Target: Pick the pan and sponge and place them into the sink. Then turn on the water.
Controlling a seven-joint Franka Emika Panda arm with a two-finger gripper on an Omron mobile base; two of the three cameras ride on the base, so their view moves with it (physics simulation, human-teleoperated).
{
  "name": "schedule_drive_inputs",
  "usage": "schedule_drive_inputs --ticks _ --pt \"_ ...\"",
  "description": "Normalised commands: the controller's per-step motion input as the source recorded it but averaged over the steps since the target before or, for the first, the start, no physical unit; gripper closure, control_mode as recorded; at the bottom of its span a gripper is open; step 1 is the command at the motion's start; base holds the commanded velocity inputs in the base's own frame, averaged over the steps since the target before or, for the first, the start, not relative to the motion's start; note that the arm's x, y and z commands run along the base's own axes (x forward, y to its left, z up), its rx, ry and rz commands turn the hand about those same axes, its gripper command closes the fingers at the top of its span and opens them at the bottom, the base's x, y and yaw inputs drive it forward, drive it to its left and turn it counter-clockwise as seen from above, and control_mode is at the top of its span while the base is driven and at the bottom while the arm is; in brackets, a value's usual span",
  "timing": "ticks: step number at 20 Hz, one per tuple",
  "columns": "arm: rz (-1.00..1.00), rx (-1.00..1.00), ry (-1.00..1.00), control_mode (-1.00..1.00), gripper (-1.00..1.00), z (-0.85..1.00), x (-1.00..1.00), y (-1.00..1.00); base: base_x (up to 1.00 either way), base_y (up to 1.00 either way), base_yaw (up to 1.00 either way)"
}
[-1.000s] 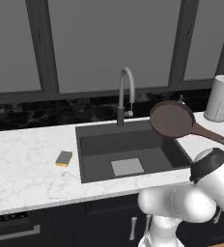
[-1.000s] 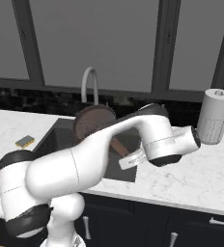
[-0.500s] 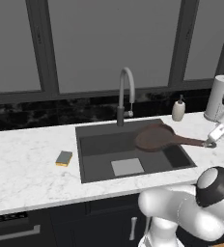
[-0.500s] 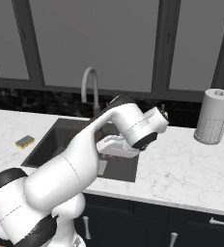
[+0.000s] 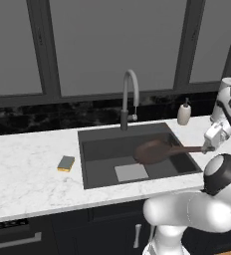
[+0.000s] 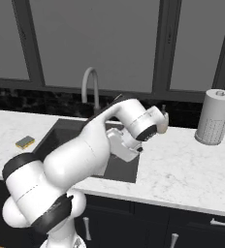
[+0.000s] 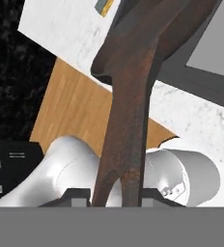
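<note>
A white robot arm reaches over a white marble counter [image 5: 28, 179] toward a dark grey sink [image 5: 87, 164] set into it. The gripper [image 5: 210, 144] sits at the right edge of the basin with its jaws clamped on the end of the long brown handle of a dark reddish-brown frying pan [image 5: 152, 151]. The pan hangs over the right half of the sink, roughly level, its round bowl above the basin floor and just right of the lighter grey square [image 5: 131, 172] on that floor; whether the bowl touches the bottom cannot be told. In the hand view the pan's handle [image 7: 128, 120] rises straight up between the two dark finger tips [image 7: 77, 197], which press against it on either side, and the bowl spreads out at the top. From the right base view the arm's own bulk hides the pan, and the gripper [image 6: 129, 147] points down over the sink's near right corner. The sponge [image 5: 65, 163], a small block with a grey-green top and yellow base, lies flat on the counter just left of the sink, well apart from the pan. A tall arched grey faucet [image 5: 129, 94] stands behind the basin, no stream falling from it. A small beige soap bottle [image 5: 184, 112] stands at the back right of the sink, and a white paper towel roll [image 6: 213, 116] stands upright farther right on the counter
</note>
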Motion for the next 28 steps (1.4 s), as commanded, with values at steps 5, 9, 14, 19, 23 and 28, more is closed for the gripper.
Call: schedule_drive_inputs --ticks 5,9,14,19,23,28 --pt "0.0 0.0 0.03 -1.0 1.0 -0.26 0.56 0.62 0.0 0.0 0.0" --pt "0.0 0.0 0.01 -1.0 1.0 -0.36 0.39 0.47 0.0 0.0 0.0" --pt "0.01 0.0 0.0 -1.0 1.0 -0.57 0.16 0.11 0.0 0.0 0.0" --pt "0.02 0.0 -0.02 -1.0 1.0 -0.42 0.19 0.25 0.0 0.0 0.0" --pt "0.04 0.01 -0.04 -1.0 1.0 -0.19 0.34 0.11 0.0 0.0 0.0" --pt "0.04 0.0 -0.03 -1.0 1.0 -0.22 0.4 0.0 0.0 0.0 0.0"
